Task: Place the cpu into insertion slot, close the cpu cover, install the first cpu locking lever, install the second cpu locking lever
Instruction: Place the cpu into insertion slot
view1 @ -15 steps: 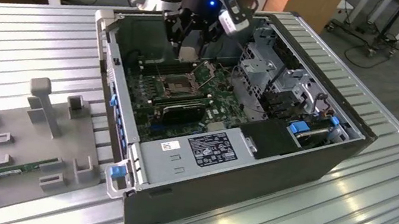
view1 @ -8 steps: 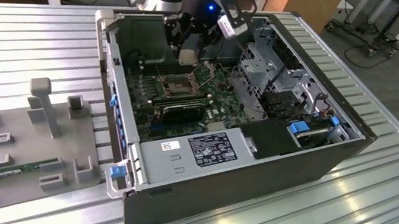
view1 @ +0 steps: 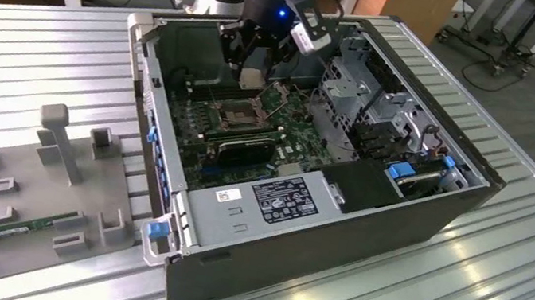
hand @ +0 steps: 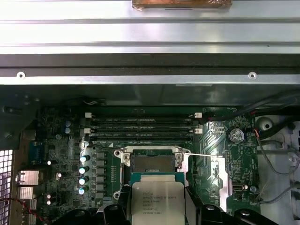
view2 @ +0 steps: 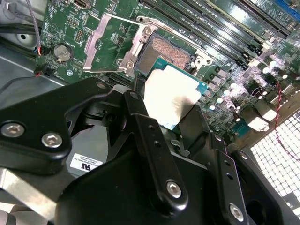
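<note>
My gripper [view1: 250, 73] is shut on the cpu [view2: 169, 93], a small square chip with a silvery top, gripped by its edges between two black fingers [view2: 140, 122]. It hangs just above the motherboard inside the open computer case [view1: 454, 196], close beside the insertion slot [view2: 165, 50]. In the first wrist view the cpu [hand: 157, 199] partly overlaps the edge of the open insertion slot [hand: 152, 163]. The cpu cover [view2: 108, 41] is flipped open and stands tilted up next to the socket. A thin locking lever [hand: 201, 154] stands released beside it.
Memory slots [hand: 140, 126] run just beyond the socket, and capacitors [hand: 83, 173] line one side. Drive cages [view1: 363, 93] and the power supply [view1: 271, 199] crowd the case. A grey fixture tray [view1: 11, 206] holding a memory stick [view1: 24, 228] lies on the ribbed metal table.
</note>
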`<state>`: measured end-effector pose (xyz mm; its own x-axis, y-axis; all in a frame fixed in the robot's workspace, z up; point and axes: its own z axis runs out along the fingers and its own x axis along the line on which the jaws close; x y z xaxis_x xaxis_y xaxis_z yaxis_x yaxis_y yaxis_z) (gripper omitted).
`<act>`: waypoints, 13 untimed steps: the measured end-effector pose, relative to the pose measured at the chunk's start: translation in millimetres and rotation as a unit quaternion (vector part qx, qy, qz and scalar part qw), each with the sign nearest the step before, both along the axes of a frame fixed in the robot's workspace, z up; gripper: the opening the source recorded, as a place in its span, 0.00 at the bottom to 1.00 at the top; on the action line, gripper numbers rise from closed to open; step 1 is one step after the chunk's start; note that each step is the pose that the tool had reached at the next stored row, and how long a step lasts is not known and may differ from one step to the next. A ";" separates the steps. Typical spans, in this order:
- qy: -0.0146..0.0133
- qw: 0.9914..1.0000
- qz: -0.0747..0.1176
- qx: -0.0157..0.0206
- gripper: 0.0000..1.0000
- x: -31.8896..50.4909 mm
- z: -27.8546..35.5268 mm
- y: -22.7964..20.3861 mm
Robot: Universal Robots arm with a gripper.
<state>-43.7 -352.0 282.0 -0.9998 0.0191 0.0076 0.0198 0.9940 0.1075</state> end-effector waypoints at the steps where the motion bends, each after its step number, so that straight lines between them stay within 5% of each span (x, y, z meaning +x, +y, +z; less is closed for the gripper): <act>1: 0.000 1.000 0.000 0.000 0.54 0.0 0.0 0.0; 4: 0.000 1.000 -0.002 0.000 0.54 0.0 -0.3 0.0; 8: 0.000 0.999 -0.034 0.000 0.54 0.0 -1.6 0.0; 13: 0.000 0.997 -0.080 0.000 0.54 0.0 -3.7 0.0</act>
